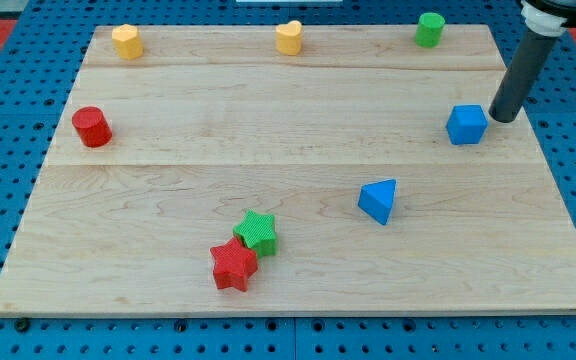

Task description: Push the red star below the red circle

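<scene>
Camera view, left to right: red circle [92, 127] sits by the left edge, red star [233, 265] is low and well right of it, touching the green star [257, 231]. So nothing's done yet, the star needs a long shove left. My tip [501, 117] is far right, just beside the blue cube [466, 124]. No claw here, only a rod, cut off up top.

A pale wooden board [298, 110] carries eight blocks: two yellow blocks [127, 41] [289, 37] and a green cylinder [429, 29] along the view's top, a red circle [92, 127] at left, a blue cube [466, 124] and blue wedge [378, 200] towards the right — and a green star [257, 232] touching a red star [233, 265] near the bottom.
</scene>
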### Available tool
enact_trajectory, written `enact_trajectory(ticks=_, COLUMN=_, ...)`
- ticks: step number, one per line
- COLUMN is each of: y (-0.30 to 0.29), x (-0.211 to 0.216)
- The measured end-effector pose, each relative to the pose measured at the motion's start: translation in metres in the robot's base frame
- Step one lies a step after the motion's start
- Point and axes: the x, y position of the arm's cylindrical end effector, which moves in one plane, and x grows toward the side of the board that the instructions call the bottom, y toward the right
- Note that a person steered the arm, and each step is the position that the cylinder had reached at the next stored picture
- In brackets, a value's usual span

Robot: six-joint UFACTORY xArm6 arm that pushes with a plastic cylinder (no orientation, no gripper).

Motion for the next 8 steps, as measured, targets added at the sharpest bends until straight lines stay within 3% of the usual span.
enact_trajectory(ticks=2, y=0.007, x=0.011)
enact_trajectory(ticks=3, y=0.025, x=0.068)
enact_trajectory(ticks=4, y=0.027, x=0.082)
enact_trajectory(ticks=6, y=0.025, x=0.158)
enact_trajectory(ticks=7, y=-0.007, x=0.210)
enact_trajectory(ticks=8, y=-0.104, x=0.239)
